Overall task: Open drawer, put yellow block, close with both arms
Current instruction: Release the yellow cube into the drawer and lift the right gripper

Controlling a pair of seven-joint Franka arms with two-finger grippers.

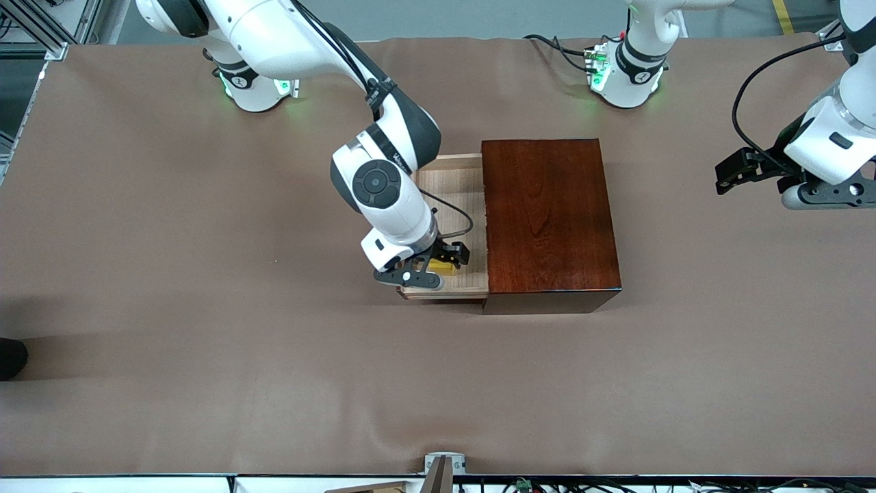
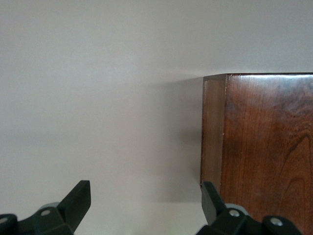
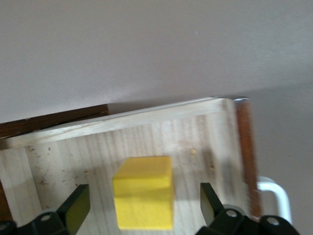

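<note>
Tabletop (image 1: 205, 308): one wide sheet of matte brown covering, faintly rippled along the edge nearest the front camera, bare over most of its spread. Grey floor and metal framing show past the robots' bases.

Box (image 1: 547, 219): glossy dark mahogany, visible grain, sharp square edges, standing about mid-table. Open tabletop lies all round it, widest toward the right arm's end and toward the front camera.

Drawer (image 1: 455, 181): pulled out of the box toward the right arm's end. Pale light-wood tray, thin raised walls, floor speckled with small flecks. Dark reddish-brown front with a white U-shaped bar handle (image 3: 276, 196).

Yellow block (image 3: 144, 198): small plain-faced cube, resting on the drawer floor in the corner nearest the front camera, clear of the tray walls.

Right gripper (image 1: 428, 267): low over that corner of the drawer, jaws apart, one on each side of the yellow block with a gap on both sides, not touching it.

Left gripper (image 1: 736, 171): waits in the air over bare tabletop at the left arm's end, well apart from the box, jaws apart and holding nothing.
</note>
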